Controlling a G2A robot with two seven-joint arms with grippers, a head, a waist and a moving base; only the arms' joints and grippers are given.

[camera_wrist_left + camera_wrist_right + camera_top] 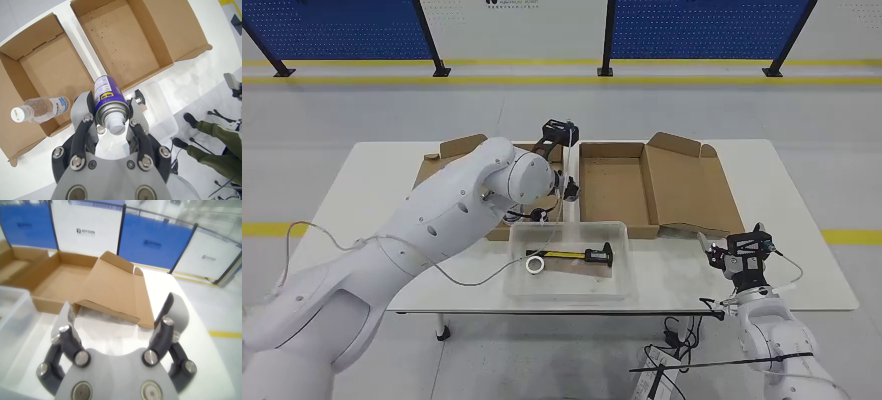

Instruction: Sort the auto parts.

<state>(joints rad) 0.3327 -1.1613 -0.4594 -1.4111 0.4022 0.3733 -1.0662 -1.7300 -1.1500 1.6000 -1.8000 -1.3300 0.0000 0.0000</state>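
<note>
Left gripper (111, 105): clenched on the spray can (106, 92), one finger on each side of the blue body just under its shoulder.
Spray can: between the jaws, white nozzle toward the wrist and base pointing away. It hangs just beyond the far wall of the clear bin (617, 285).
Clear bin: holds a yellow-and-black tool (577, 254) and a white ring (535, 264).
Left box (11, 79): beyond the bin, to its left. A water bottle (47, 108) is inside, at the end nearest the bin.
Right box (162, 28): beyond the bin, to its right, lid spread open.
Right gripper (121, 311): jaws released, nothing between them, high over the table (198, 344) right of the bin, well apart.
</note>
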